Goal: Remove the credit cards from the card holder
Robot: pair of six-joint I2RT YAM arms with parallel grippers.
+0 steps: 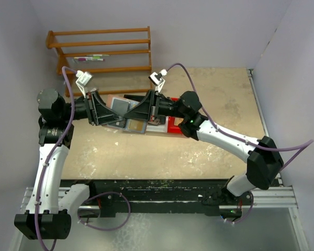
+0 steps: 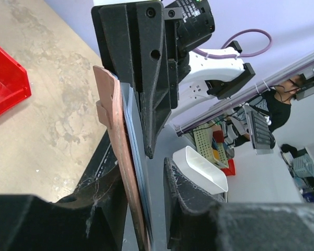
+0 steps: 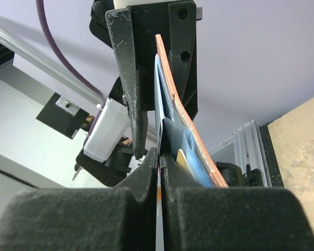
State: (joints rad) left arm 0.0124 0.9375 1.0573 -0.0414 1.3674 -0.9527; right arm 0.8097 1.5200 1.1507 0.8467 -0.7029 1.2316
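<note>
The card holder (image 1: 119,108) hangs in the air between my two grippers, above the bins. It shows edge-on in the left wrist view (image 2: 118,136), pinkish-brown with a blue lining. My left gripper (image 1: 109,112) (image 2: 141,172) stands around it: the holder lies against one finger and a gap shows before the other finger (image 2: 186,204). My right gripper (image 1: 130,111) (image 3: 159,157) is shut on a thin card edge (image 3: 158,225) that sticks out of the holder (image 3: 188,125). A golden-yellow credit card (image 3: 184,158) sits in a blue pocket.
A red bin (image 1: 174,124) (image 2: 5,78) and a grey tray (image 1: 136,125) lie on the table right under the grippers. A wooden rack (image 1: 102,52) stands at the back left. A black rail (image 1: 157,191) runs along the near edge.
</note>
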